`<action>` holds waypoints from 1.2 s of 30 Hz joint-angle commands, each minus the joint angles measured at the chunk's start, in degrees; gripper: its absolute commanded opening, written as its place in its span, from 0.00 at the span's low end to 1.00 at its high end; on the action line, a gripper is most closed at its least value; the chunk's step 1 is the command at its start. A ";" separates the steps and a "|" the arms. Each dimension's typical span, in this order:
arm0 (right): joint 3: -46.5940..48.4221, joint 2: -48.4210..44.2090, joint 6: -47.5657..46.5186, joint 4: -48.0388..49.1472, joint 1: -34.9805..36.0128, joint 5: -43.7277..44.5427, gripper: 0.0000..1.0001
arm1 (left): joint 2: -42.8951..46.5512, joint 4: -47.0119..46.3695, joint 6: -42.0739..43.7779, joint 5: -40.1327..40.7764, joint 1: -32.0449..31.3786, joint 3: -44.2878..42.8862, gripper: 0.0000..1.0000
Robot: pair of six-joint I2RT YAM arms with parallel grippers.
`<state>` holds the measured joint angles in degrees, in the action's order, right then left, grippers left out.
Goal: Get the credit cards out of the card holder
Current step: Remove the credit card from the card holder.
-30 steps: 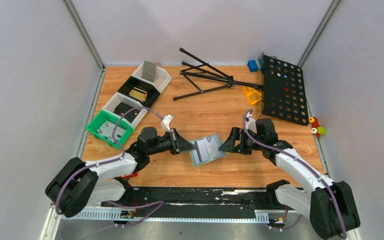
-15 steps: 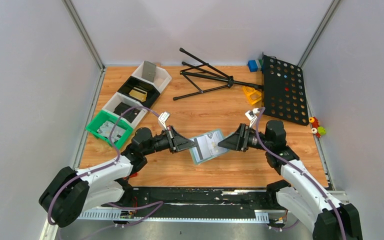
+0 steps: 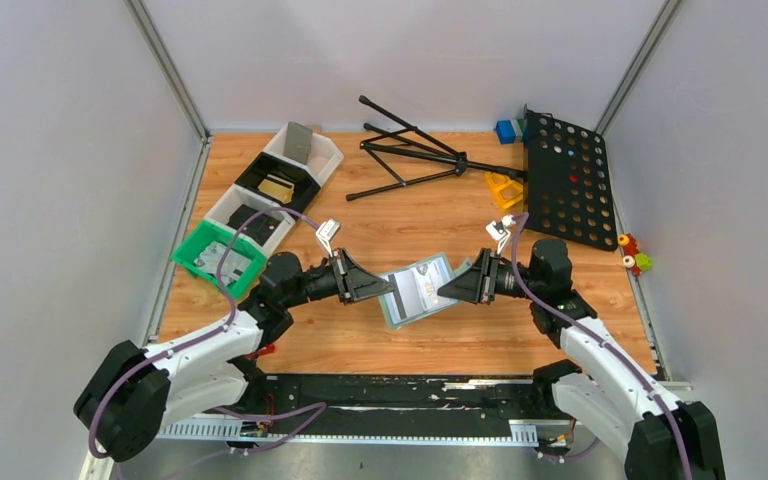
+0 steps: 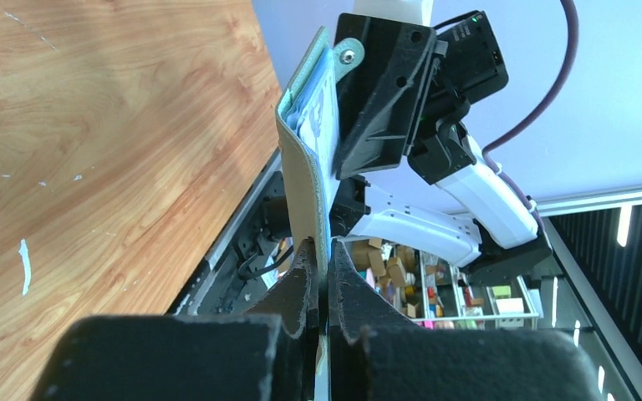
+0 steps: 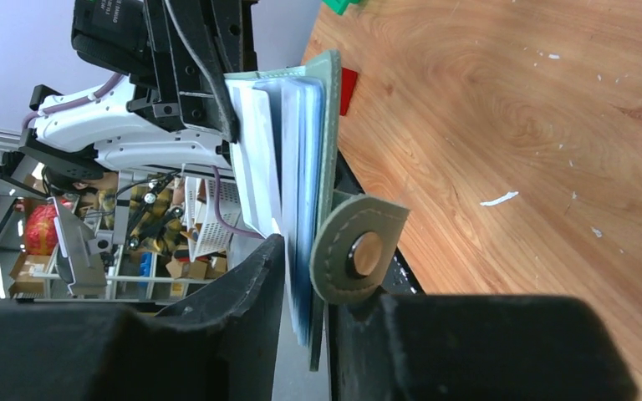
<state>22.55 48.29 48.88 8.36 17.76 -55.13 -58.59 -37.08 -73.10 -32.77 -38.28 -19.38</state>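
My left pincer (image 3: 390,290) is clenched on the holder (image 3: 418,292), lifted mid-table. My right pincer (image 3: 444,291) straddles its right edge over the cards (image 5: 261,159); can't tell if gripped. Step: grabbing the holder. Next: hold with right, regrip with left.

The card holder (image 5: 330,100) stands edge-on above the wooden table (image 5: 510,125), pale sleeves (image 5: 297,150) fanned, round snap flap (image 5: 359,249) nearest. The fingers of the right gripper (image 5: 305,292) press both faces; the left gripper (image 5: 217,92) grips the far edge.
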 commanded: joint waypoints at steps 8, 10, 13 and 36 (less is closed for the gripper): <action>2.58 1.91 -0.87 1.87 0.00 -3.55 0.00 | 1.93 9.31 5.76 0.00 -0.39 -4.85 0.08; 2.57 0.76 -1.54 0.19 0.00 -1.91 0.00 | 3.32 25.83 13.67 5.18 -0.39 -8.72 0.29; 3.21 -0.71 -3.03 -2.72 0.00 0.73 0.00 | 6.09 49.77 23.04 19.71 -0.39 -14.26 0.49; 0.10 -2.45 10.49 12.88 1.43 -3.23 0.00 | -1.64 11.61 13.15 8.60 -10.93 -10.07 0.36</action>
<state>22.87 48.25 53.45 12.99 18.48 -56.12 -59.20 -12.19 -55.09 -23.51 -49.06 -31.38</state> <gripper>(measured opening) 0.052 0.347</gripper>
